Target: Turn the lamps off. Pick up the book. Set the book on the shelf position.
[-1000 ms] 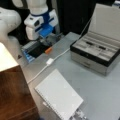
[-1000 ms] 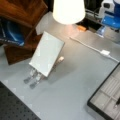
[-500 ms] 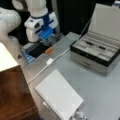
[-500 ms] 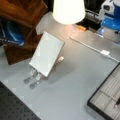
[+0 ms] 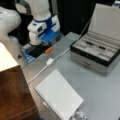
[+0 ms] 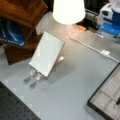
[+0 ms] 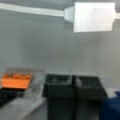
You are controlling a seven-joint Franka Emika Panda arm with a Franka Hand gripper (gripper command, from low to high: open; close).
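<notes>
Compartments line the open grey case (image 5: 96,53), which sits at about two o'clock on the tabletop (image 5: 100,87) in a front view; small dark items lie in its upper tray, too blurred to name, and its lid stands upright behind.

In one front view the book (image 5: 58,97) lies propped on a small stand, white, faintly lined, with binding holes along its lower-left edge, near six o'clock. The lamp (image 6: 68,11) glows cream-white at twelve o'clock in a front view. The wooden cabinet (image 5: 13,95) stands at eight o'clock, just beside the book.

The gripper (image 7: 73,86) hangs low over the tabletop at ten o'clock, its dark fingers (image 7: 58,87) pressed together on nothing, near an orange block (image 7: 16,80) and a white cord switch (image 7: 93,16).
</notes>
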